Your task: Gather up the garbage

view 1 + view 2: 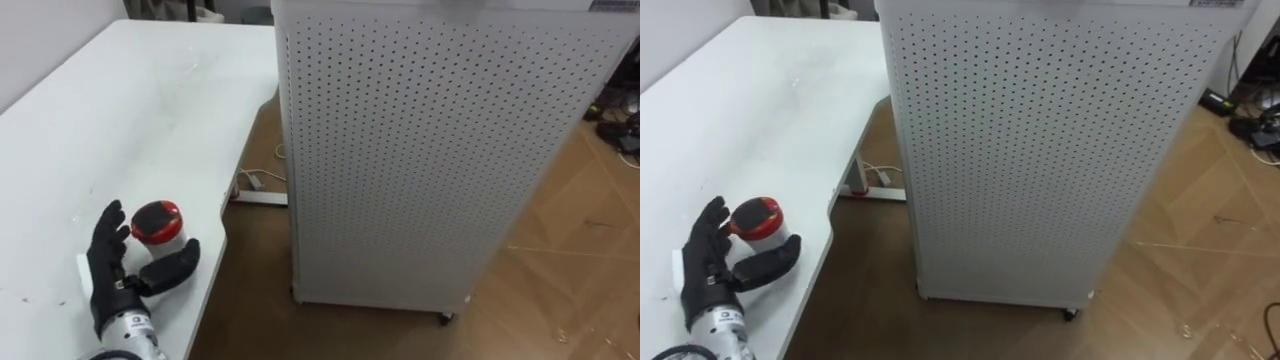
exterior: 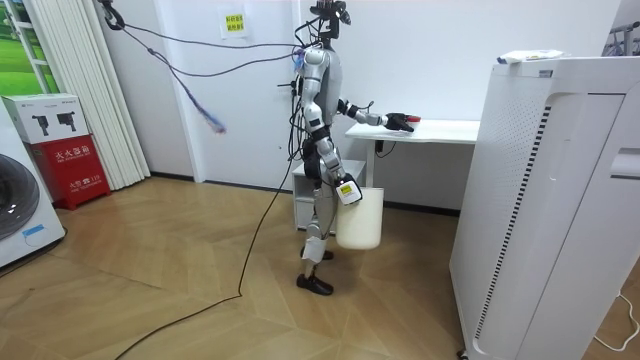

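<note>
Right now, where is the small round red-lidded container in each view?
Left eye view: small round red-lidded container, lower left, beside the black left hand.
Right eye view: container lower left.
Room view: container at the hand's tip, upper centre.
Shared landmark: white table.

Print on the yellow wall notice (image 2: 233,22) looks unreadable.
</note>
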`<state>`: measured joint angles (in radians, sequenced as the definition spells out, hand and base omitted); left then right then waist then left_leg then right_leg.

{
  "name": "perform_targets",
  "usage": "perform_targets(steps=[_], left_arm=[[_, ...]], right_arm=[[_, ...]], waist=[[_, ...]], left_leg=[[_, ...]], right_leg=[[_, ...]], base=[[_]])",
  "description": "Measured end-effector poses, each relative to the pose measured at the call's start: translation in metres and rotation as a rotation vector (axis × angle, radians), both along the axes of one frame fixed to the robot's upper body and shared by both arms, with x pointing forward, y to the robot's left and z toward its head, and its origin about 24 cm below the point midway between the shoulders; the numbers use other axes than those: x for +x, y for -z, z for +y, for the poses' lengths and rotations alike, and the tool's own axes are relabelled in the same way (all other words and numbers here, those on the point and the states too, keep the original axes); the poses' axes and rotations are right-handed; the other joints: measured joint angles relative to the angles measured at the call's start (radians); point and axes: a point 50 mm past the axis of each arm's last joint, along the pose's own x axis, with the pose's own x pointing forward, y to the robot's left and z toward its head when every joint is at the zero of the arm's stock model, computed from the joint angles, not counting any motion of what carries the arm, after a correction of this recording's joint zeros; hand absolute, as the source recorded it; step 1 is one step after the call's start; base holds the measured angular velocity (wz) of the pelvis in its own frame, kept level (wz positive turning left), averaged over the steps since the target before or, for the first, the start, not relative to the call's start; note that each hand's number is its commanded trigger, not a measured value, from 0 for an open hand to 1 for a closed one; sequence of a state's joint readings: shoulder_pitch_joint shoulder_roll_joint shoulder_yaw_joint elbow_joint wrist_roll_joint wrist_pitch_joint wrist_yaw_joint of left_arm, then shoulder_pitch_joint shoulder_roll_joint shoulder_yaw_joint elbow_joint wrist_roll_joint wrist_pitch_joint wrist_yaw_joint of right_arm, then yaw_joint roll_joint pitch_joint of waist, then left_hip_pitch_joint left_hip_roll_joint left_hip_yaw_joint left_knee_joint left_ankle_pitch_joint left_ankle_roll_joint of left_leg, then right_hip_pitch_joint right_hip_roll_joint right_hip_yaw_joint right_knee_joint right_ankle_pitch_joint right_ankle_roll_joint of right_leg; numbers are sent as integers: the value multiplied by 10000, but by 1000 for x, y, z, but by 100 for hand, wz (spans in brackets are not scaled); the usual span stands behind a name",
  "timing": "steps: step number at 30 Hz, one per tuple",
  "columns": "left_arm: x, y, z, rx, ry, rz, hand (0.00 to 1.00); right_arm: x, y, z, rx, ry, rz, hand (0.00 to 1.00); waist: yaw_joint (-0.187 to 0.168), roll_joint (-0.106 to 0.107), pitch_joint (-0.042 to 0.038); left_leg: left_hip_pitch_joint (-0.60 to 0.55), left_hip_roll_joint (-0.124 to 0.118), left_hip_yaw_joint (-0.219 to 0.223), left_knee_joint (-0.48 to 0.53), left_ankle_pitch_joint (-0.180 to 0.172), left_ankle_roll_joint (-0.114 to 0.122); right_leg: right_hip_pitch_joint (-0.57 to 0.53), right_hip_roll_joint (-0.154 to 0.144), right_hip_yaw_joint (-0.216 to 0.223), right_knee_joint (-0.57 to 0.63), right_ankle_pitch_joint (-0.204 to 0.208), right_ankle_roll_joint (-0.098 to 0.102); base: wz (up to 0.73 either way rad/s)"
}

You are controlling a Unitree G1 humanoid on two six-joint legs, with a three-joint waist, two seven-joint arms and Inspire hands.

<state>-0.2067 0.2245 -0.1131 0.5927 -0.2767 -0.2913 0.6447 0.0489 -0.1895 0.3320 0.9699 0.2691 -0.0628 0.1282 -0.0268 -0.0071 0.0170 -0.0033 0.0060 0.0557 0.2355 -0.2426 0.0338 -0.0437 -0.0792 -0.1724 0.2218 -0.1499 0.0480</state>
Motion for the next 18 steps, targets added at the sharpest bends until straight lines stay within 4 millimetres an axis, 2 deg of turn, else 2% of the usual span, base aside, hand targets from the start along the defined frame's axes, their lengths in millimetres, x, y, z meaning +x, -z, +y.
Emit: perform_targets(steps=[5, 18], left_arm=[[4, 0, 7, -112, -430, 75, 100], [10, 0, 9, -770, -798, 68, 100]], right_arm=[[-1, 0, 1, 140, -92, 37, 100], [0, -1, 3, 134, -76, 124, 100]], waist=[[-21, -1, 0], [-107, -64, 14]], left_leg=[[3, -9, -3, -1, 0, 0], [12, -16, 11, 6, 8, 13]], right_leg=[[4, -7, 12, -5, 3, 5], [20, -13, 22, 20, 3, 7]], base=[[0], [0]])
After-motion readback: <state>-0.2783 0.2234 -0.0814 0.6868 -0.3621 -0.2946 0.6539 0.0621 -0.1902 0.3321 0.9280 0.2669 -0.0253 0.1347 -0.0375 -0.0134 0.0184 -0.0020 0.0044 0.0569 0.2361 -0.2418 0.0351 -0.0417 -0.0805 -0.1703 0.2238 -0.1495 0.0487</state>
